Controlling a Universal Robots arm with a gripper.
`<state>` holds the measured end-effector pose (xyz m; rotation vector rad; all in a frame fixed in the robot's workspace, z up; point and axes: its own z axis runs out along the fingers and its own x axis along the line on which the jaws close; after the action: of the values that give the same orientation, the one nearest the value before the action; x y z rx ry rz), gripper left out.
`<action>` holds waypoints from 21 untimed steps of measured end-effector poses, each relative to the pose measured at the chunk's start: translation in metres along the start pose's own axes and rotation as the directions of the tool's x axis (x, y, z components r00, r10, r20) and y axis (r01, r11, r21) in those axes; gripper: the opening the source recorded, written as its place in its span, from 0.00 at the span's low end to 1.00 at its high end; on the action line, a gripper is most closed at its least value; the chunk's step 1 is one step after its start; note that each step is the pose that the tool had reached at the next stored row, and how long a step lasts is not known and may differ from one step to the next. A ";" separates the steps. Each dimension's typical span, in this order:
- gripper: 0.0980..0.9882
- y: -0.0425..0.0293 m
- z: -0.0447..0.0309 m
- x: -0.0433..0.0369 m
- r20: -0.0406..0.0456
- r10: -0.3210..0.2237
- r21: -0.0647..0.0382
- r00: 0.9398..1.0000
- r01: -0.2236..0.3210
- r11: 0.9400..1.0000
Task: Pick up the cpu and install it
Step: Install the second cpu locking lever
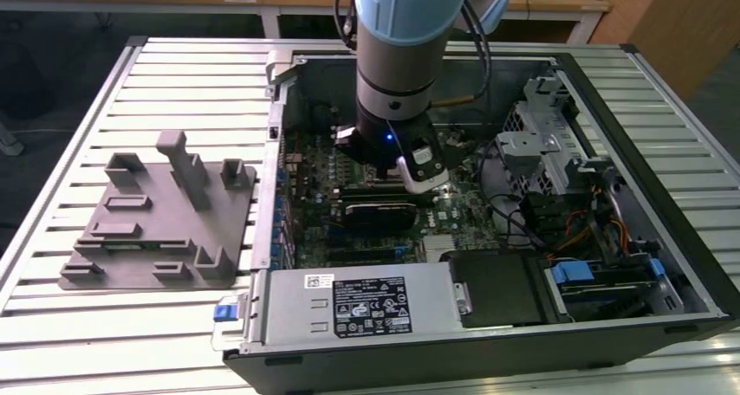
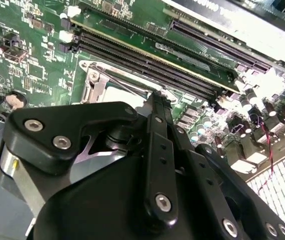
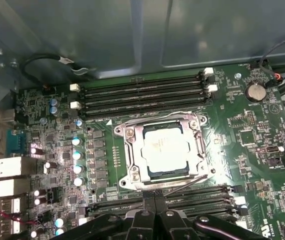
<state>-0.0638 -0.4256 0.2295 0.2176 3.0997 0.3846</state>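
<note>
End effector [image 3: 155, 207]: hanging low inside the open computer case [image 1: 647, 187] over the motherboard [image 3: 262, 150], its black fingers [image 3: 155, 200] meeting together at the tips with nothing between them. In the second wrist view the same linkage [image 2: 157, 150] is reaching down beside the socket, tips pressed closed.

Cpu [image 3: 165, 150]: lying flat with its silver top up inside the socket [image 3: 132, 175], within the metal frame, so it is reading as already seated rather than carried. In the second wrist view a pale sliver of it [image 2: 120, 95] is peeking past the fingers.

Why it sits so: the socket frame is surrounding the chip on all sides and keeping it square to the board; I judge the placing step to be done.

Retention lever [image 3: 182, 187]: a thin wire bar is running along the socket edge nearest the fingertips; whether it is latched I cannot tell.

Why the closed tips: pinched together they are making a narrow point, better suited to pushing at a small part than to gripping, though that is only my reading.

Memory slots [image 3: 142, 95]: lying in rows on both sides of the socket, one of them holding a green memory module.

Grey tray [image 1: 162, 230]: resting on the slatted surface [image 1: 69, 326], toward the exterior view's left of the case, well apart from the arm [image 1: 399, 57], with no chip visible on it.
</note>
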 end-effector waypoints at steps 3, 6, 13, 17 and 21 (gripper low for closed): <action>0.01 -0.0010 0.0041 0.0000 0.000 0.000 0.000 1.000 0.000 1.000; 0.01 -0.0011 0.0044 0.0000 0.000 0.000 0.000 1.000 0.000 1.000; 0.01 -0.0026 0.0083 0.0023 0.000 0.000 -0.001 1.000 0.000 1.000; 0.01 -0.0062 0.0085 0.0030 -0.003 0.001 -0.018 1.000 -0.001 1.000; 0.01 -0.0132 0.0081 0.0045 -0.006 0.001 -0.044 1.000 -0.002 0.999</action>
<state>-0.0699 -0.4357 0.2185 0.2184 3.0934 0.4537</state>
